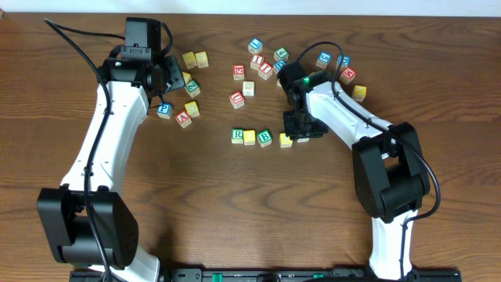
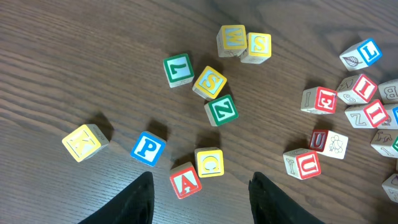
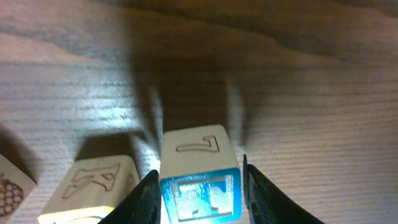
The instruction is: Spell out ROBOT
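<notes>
A row of blocks lies mid-table: green R [image 1: 237, 135], a yellow block [image 1: 250, 137], green B [image 1: 264, 138] and another yellow block [image 1: 286, 140]. My right gripper [image 1: 301, 129] is at the row's right end. In the right wrist view its fingers [image 3: 199, 171] are part open around a blue-faced T block [image 3: 198, 148] that sits low at the table, right beside a yellow block [image 3: 93, 186]. My left gripper [image 1: 168, 78] is open and empty at the back left. Its fingers [image 2: 200, 183] hang above a red A block [image 2: 186, 180].
Loose blocks lie under the left gripper: blue P [image 2: 148, 148], a yellow block [image 2: 209, 162], green Z [image 2: 221, 110], yellow S [image 2: 210, 82], green L [image 2: 178, 68]. More loose blocks cluster at the back middle [image 1: 262, 59] and back right [image 1: 348, 74].
</notes>
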